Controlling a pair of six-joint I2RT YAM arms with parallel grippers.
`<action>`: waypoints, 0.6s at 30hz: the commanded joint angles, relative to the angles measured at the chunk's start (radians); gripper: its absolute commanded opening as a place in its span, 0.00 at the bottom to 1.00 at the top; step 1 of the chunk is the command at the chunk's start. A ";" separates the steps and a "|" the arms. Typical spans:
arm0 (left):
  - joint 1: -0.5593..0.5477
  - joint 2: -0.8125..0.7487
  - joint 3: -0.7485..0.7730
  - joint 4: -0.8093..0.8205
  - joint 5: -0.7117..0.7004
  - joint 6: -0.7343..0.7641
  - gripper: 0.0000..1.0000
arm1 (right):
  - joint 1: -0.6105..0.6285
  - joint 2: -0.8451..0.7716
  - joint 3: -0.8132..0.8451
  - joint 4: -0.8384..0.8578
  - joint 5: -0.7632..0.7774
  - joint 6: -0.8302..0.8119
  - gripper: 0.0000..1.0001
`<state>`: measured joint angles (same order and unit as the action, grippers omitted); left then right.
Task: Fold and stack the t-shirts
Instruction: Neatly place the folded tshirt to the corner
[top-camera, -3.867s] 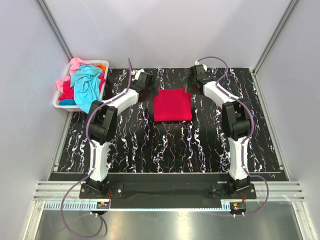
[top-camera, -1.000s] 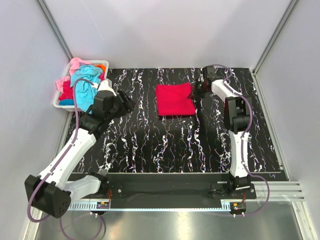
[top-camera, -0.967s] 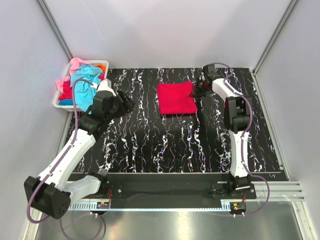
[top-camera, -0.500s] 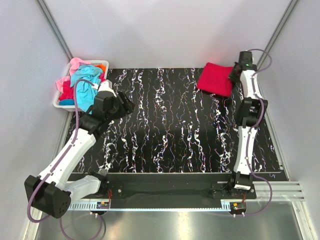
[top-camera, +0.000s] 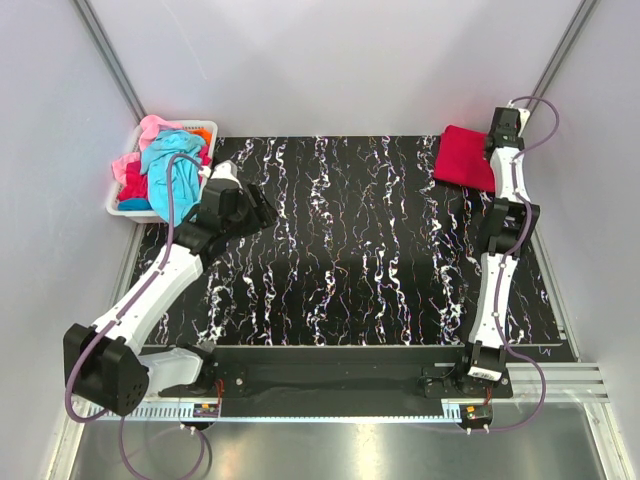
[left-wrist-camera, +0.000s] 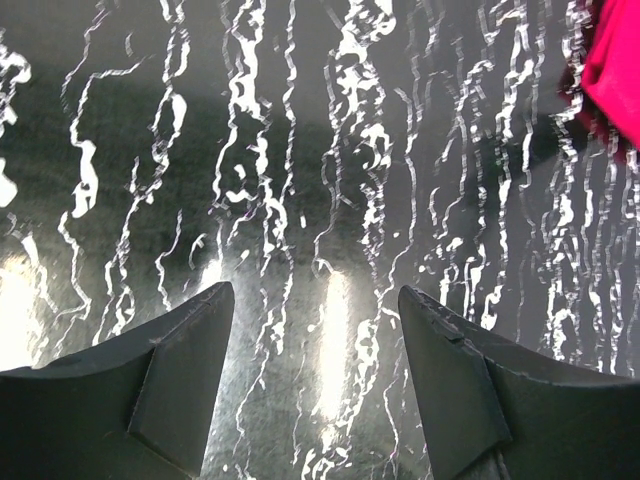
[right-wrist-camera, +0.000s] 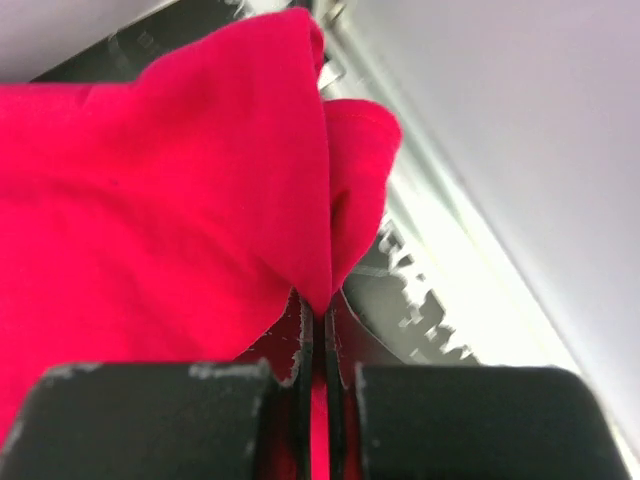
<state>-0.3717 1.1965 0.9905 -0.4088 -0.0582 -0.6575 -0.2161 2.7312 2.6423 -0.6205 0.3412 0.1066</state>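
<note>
While right pincer (right-wrist-camera: 317, 328) clamps its edge, folded crimson t-shirt (top-camera: 462, 160) puckers, left pincer (left-wrist-camera: 315, 292) apart.

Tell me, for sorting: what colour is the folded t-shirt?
The t-shirt is crimson red; right wrist view shows it best.

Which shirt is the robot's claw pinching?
The red shirt, folded at the far right corner of the table; the right claw is shut on its edge. The other shirts lie heaped in the basket.

We're looking into a robotics lab cell, plain grey panels (top-camera: 330, 60) closing it in from nine to three o'clock, an aluminium rail (top-camera: 560, 382) running along at six.
</note>
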 joint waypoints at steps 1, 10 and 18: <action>0.004 -0.006 -0.010 0.087 0.029 0.029 0.72 | 0.001 0.015 0.048 0.165 0.171 -0.094 0.00; -0.004 0.020 -0.015 0.107 0.038 0.044 0.72 | -0.016 0.053 0.048 0.338 0.252 -0.228 0.00; -0.010 0.048 -0.018 0.123 0.052 0.070 0.72 | -0.017 0.074 0.067 0.393 0.330 -0.306 0.32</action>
<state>-0.3763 1.2369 0.9726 -0.3424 -0.0296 -0.6201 -0.2287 2.7995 2.6446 -0.3229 0.5755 -0.1440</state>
